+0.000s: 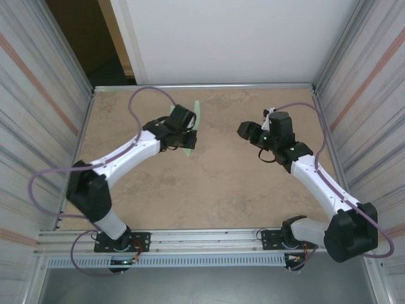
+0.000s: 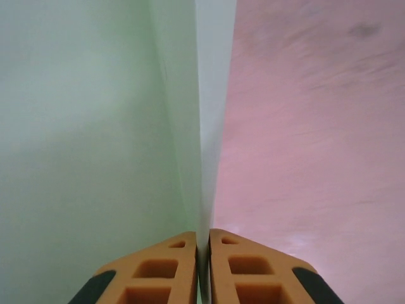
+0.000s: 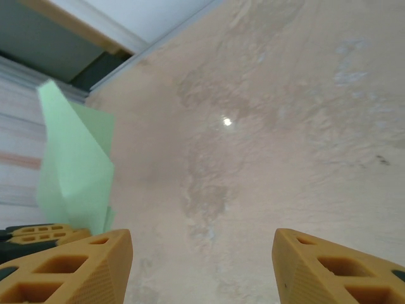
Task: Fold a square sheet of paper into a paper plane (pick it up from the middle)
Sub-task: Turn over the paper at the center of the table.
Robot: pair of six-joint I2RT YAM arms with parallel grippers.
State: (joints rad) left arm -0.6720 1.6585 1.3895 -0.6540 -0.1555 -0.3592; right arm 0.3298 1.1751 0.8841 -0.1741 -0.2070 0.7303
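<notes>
Top view: left pincer [image 1: 188,140] clenched on green paper [image 1: 197,117], left of centre, lifted off worktop [image 1: 209,190]. Paper stands on edge, long axis up-down in frame. Right pincer [image 1: 245,131] released, empty, right of paper, well apart, bare gap between.

Left wrist: left pincer [image 2: 202,272] pinches fold at bottom centre. Green paper [image 2: 95,139] runs straight up frame, worktop [image 2: 316,126] at right.

Right wrist: right pincer [image 3: 202,240] jaws wide. Green paper [image 3: 76,158] upper left, pointed tip up, off-centre. Left pincer's fingers [image 3: 38,233] below it. Likely needs a leftward shift before any grab.
</notes>
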